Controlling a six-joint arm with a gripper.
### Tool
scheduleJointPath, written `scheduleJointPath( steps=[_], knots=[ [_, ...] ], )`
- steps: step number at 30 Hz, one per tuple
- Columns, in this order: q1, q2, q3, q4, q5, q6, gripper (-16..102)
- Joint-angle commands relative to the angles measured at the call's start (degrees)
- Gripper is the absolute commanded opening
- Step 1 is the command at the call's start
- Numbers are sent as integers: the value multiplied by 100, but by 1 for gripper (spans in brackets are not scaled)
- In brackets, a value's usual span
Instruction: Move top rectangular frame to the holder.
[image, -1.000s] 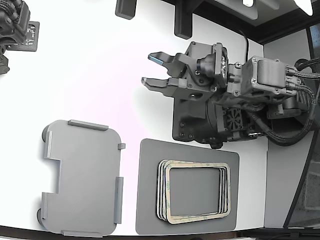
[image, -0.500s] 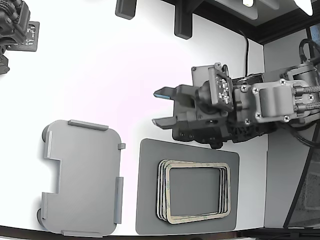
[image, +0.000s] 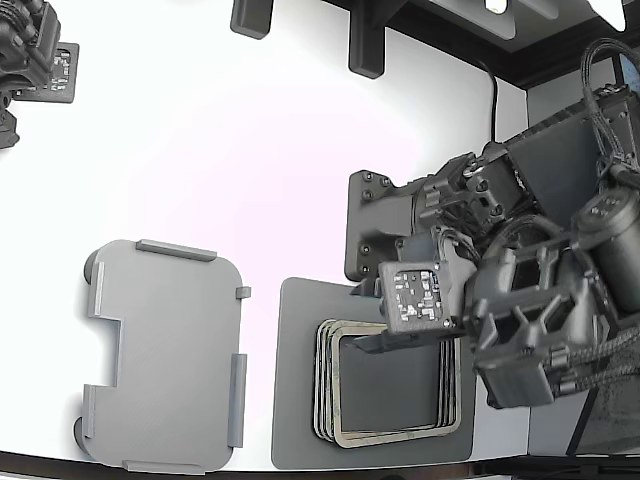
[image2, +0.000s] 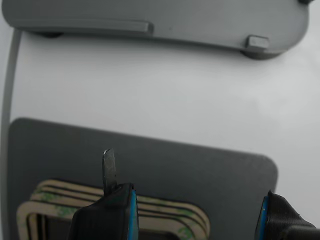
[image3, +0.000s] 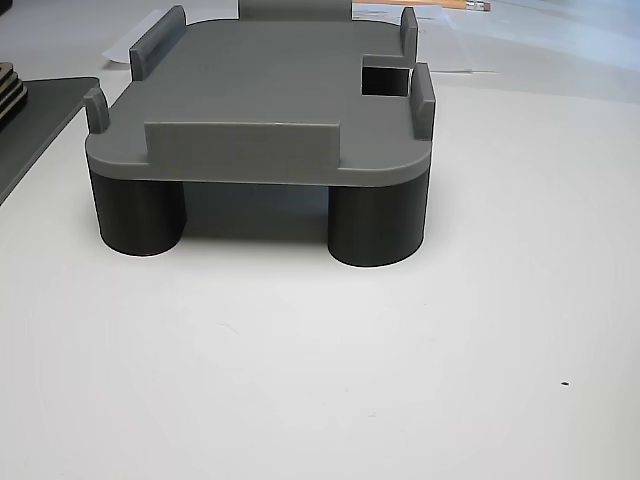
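A stack of thin beige-tan frames lies on a dark grey mat (image: 300, 400). The top rectangular frame (image: 392, 436) is uppermost, with green blotches on its edge. In the wrist view the stack (image2: 165, 209) lies just below my gripper (image2: 192, 220). The gripper is open and empty, with one blue-edged fingertip (image2: 110, 212) over the stack's rim and the other off to the side. In the exterior view the arm's wrist (image: 520, 320) covers the stack's far and right sides. The holder (image: 165, 355), a light grey plate with raised tabs and a stepped notch, stands empty at the exterior view's left.
The holder also shows in the wrist view (image2: 150, 15) and in the other view (image3: 270, 90), where it rests on dark round legs. A dark arm base (image: 375, 225) stands behind the mat. A second dark device (image: 35, 50) sits at the far left corner.
The arm has swung from above the white table behind the mat down over the frame stack. The wrist has turned to point downward. The gripper stays open.
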Motion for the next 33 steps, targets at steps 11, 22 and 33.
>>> scheduleJointPath(
  steps=[11, 22, 33],
  knots=[
    [1345, -923, -44, 413, -220, 1573, 99],
    [2004, -1002, 633, 44, -114, 2268, 100],
    [1969, -1178, 1011, -325, -70, 1934, 87]
  ],
)
